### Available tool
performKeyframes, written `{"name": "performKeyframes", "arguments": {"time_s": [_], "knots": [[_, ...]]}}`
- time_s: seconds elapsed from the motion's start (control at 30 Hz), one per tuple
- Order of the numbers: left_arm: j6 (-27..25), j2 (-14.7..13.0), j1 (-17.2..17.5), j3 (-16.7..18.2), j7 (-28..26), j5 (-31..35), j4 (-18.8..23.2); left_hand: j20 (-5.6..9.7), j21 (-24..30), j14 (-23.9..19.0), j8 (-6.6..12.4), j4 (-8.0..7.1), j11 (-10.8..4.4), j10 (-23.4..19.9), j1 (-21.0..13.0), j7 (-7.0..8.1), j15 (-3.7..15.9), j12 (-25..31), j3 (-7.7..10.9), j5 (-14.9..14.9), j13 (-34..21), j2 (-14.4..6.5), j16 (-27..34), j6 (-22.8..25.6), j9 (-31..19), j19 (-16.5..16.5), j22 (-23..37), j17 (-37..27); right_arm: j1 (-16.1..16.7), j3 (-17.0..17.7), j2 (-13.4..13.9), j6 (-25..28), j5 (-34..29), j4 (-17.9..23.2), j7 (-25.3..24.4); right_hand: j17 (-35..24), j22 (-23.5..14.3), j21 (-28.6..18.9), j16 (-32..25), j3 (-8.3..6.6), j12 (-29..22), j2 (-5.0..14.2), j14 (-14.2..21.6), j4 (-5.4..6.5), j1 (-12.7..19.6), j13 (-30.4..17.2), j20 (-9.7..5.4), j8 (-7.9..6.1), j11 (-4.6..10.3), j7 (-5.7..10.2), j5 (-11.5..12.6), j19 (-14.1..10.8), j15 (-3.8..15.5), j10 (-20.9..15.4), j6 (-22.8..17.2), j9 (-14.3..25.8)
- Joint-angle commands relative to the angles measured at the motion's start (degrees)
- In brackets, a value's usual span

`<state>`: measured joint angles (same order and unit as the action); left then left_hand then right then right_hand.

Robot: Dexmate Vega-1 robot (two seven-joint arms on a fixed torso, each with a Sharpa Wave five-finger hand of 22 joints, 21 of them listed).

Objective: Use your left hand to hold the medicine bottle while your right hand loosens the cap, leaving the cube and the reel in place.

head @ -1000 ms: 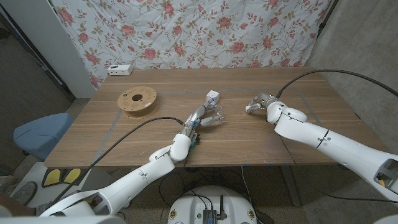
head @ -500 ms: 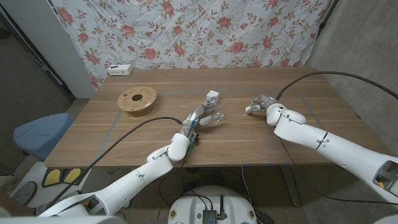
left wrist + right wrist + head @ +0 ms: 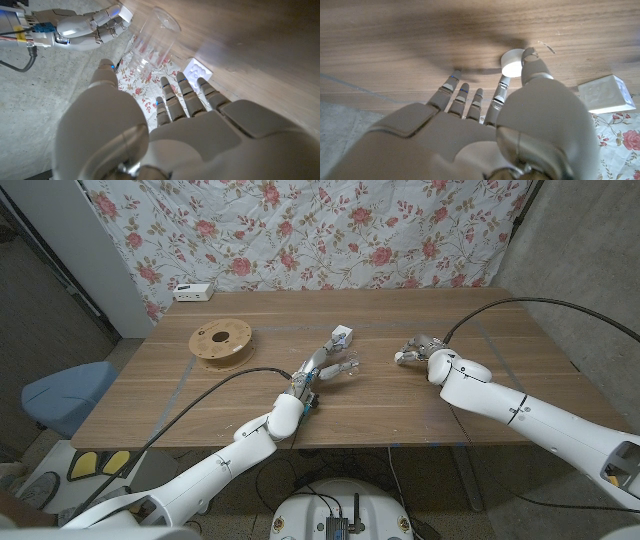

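The clear medicine bottle point(image 3: 150, 45) stands on the table with no cap on it. It sits just in front of my left hand point(image 3: 325, 370), between the straight thumb and the spread fingers point(image 3: 172, 92); I see no grip on it. My right hand point(image 3: 418, 347) is off to the right and is opening, with the white cap point(image 3: 512, 62) at its thumb tip, low over the wood. The white cube point(image 3: 342, 335) sits just behind the left hand. The wooden reel point(image 3: 223, 342) lies at the table's left.
A white power strip point(image 3: 192, 291) lies at the table's far left corner before the floral curtain. A blue chair point(image 3: 60, 390) stands left of the table point(image 3: 520, 330). A cable runs from each arm over the wood.
My right hand has drifted slightly to the left. The left hand has risen slightly; the bottle, cube and reel have stayed where they were.
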<state>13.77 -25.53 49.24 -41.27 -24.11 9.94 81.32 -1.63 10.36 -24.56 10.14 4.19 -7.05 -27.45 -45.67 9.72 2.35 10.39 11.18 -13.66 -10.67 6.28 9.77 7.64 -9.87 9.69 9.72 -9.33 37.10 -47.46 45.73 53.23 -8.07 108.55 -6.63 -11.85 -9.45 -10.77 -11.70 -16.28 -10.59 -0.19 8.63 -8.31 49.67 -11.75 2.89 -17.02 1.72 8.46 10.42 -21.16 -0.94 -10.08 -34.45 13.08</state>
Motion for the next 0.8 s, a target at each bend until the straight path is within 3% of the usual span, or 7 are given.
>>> {"name": "performKeyframes", "arguments": {"time_s": [0.03,0.13,0.27,0.4,0.63,0.8], "knots": [[-0.30,-0.03,0.18,0.36,0.21,0.02,0.38,-0.20,0.20,0.20,0.26,-0.09,-0.04,0.05,0.22,-0.06,4.47,0.28,-0.03,-0.47,0.02,-0.62,0.26,-0.31,-0.16,-0.13,0.21,-0.15,0.68,0.83,1.01,-1.13,1.73,0.90,1.14,-0.40,-0.34,0.31,0.33,0.83,0.21,-0.91,-1.52,0.38,-1.49,-0.20,0.36,1.09,-0.88,-1.17,0.38,1.25,-0.72,1.98,3.09,0.29],[-0.18,-0.10,0.22,0.47,0.35,-0.17,0.43,-0.17,0.22,0.29,0.25,-0.09,-0.09,0.18,0.18,-0.11,4.41,0.27,0.01,-0.51,0.02,-0.80,0.24,-0.36,-0.16,-0.16,0.21,-0.14,1.33,1.73,1.66,-2.63,2.69,1.18,1.35,-0.46,-0.35,0.46,0.57,1.02,0.19,-1.23,-2.73,0.56,-2.28,-0.23,0.31,1.84,-1.69,-1.69,0.48,2.29,-1.18,3.06,5.08,0.37],[0.74,-0.17,0.13,0.65,1.00,-0.93,0.05,-0.12,0.22,0.77,0.21,-0.10,-0.20,0.42,0.17,-0.08,4.25,0.25,0.01,-0.57,0.02,-1.01,0.09,-0.53,-0.16,-0.27,0.21,-0.12,2.56,3.26,2.54,-4.71,4.00,1.60,1.22,-0.56,-0.34,0.93,0.91,1.21,0.30,-1.45,-5.07,0.86,-3.44,-0.27,0.77,2.77,-3.05,-2.19,0.64,5.43,-2.16,5.16,7.52,0.48],[1.45,-0.38,-0.06,0.77,1.86,-1.49,-0.13,-0.30,0.20,1.28,0.19,-0.11,-0.23,0.93,0.22,-0.05,4.19,0.18,-0.04,-0.65,0.02,-1.21,0.01,-0.68,-0.15,-0.56,0.21,-0.10,3.59,4.40,3.72,-6.31,4.65,2.53,1.19,-0.61,-0.33,1.04,1.05,1.37,0.26,-1.66,-6.61,1.01,-4.20,-0.29,1.25,3.38,-3.27,-2.44,0.71,7.35,-2.98,6.40,9.21,0.58],[3.08,-0.47,-0.30,0.98,3.04,-2.41,-0.85,-0.50,0.13,3.23,0.26,-0.14,0.08,2.33,0.44,0.02,4.00,0.03,-0.25,-0.80,0.04,-1.55,-0.23,-0.75,-0.14,-1.30,0.20,-0.14,5.94,7.47,5.78,-11.32,6.88,3.71,1.31,-0.71,-0.34,0.53,1.17,1.61,0.19,-1.65,-9.11,1.45,-5.74,-0.31,1.26,4.71,-4.49,-2.87,0.78,8.27,-3.94,8.46,12.83,0.65],[4.00,-0.57,-0.16,1.37,3.02,-2.63,-0.89,-0.52,0.13,3.64,0.30,-0.14,0.05,2.77,0.49,0.13,4.14,0.00,-0.30,-0.84,0.04,-1.68,-0.21,-0.66,-0.14,-1.48,0.19,-0.14,7.27,9.10,6.54,-13.02,7.52,4.76,0.86,-0.78,-0.34,0.44,1.00,1.70,0.06,-1.39,-9.45,1.79,-6.45,-0.31,1.22,5.16,-4.59,-2.76,0.74,8.49,-4.06,8.75,14.10,0.66]]}}
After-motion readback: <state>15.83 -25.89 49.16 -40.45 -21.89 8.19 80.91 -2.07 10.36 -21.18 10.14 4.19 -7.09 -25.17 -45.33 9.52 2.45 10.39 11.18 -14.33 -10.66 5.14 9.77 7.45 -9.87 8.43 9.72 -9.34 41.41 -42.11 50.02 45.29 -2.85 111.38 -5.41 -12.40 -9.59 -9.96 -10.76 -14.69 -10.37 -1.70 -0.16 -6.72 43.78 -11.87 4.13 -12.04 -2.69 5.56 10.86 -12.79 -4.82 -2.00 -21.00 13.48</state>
